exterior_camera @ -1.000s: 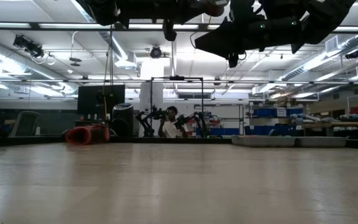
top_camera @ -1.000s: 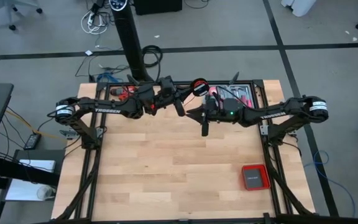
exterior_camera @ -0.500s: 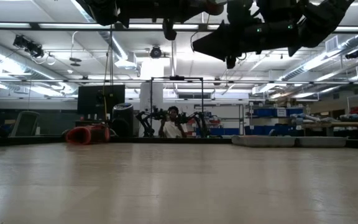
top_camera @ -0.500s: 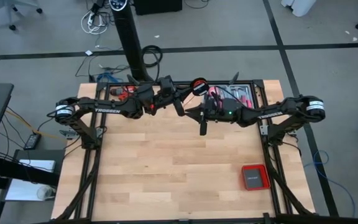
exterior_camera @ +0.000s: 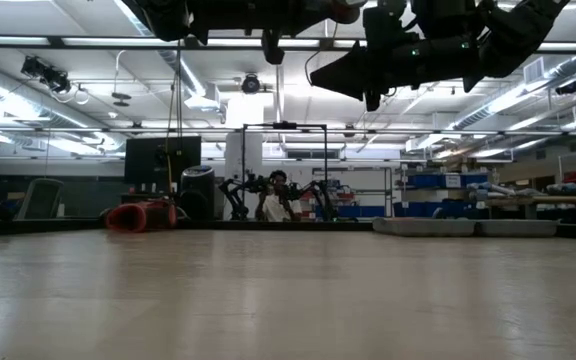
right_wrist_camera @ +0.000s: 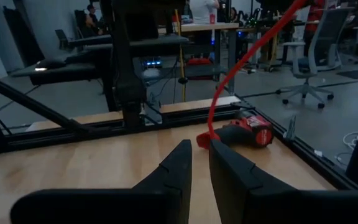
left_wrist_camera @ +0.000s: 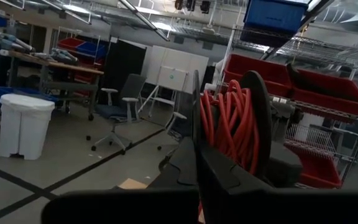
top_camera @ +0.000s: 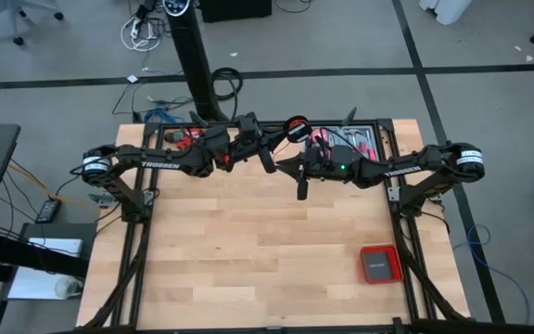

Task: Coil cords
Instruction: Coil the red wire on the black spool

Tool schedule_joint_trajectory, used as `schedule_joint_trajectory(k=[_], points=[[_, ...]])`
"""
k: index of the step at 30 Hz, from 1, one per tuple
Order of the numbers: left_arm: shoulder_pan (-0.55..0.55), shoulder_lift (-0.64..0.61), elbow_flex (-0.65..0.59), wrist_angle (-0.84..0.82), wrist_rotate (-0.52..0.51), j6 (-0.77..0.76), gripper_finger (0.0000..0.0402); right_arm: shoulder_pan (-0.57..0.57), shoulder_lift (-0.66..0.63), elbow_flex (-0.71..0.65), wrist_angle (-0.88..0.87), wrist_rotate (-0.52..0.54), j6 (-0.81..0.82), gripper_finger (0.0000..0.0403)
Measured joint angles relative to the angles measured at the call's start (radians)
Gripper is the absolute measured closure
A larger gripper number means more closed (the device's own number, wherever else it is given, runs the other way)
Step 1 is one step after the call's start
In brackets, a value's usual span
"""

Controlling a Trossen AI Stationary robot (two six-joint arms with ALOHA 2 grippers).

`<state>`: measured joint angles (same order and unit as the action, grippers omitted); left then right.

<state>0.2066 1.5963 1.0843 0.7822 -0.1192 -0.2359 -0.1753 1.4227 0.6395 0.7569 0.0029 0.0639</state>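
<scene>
A red cord is wound into a coil (top_camera: 297, 128) high over the table's far middle; the coil also shows in the left wrist view (left_wrist_camera: 229, 121). My left gripper (top_camera: 281, 137) reaches in from the left and is shut on that coil. A free length of the cord (right_wrist_camera: 247, 56) runs from the coil down to my right gripper (right_wrist_camera: 197, 155), which comes in from the right (top_camera: 290, 167) and is part open beside it. A red and black piece (right_wrist_camera: 247, 132) shows just past its fingertips; whether it belongs to the cord, I cannot tell. My left gripper holds the red coil by the thin black side of its reel, with several turns of cord (left_wrist_camera: 219, 124) lying side by side next to the shut fingers. The coil stands on edge, lifted well clear of the table. My right gripper has the cord's free length (right_wrist_camera: 209, 134) just beyond its two parted fingertips, a single strand. The strand rises nearly straight from the fingers to the coil, clear of the table.
A tray of tools (top_camera: 355, 139) stands at the table's far right and red items (top_camera: 185, 137) lie at the far left. A small red box (top_camera: 379, 264) sits near the right front. A black post (top_camera: 193, 56) rises behind the far edge. The middle of the wooden table (top_camera: 248, 241) is bare.
My right gripper has drifted a little toward the table's left and far edges, still part open beside the cord. The coil and my left gripper have kept still.
</scene>
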Motion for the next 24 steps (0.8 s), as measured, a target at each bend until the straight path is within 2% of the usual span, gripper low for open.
schedule_joint_trajectory(k=[11, 24], points=[[0.000, 0.000, 0.000, -0.005, 0.008, 0.000, 0.0401, -0.017, 0.000, 0.000, 0.017, 0.000, -0.069, 0.0335], [0.000, 0.000, 0.000, -0.008, 0.010, 0.019, 0.0401, -0.024, 0.000, 0.000, 0.007, -0.002, -0.125, 0.0339]])
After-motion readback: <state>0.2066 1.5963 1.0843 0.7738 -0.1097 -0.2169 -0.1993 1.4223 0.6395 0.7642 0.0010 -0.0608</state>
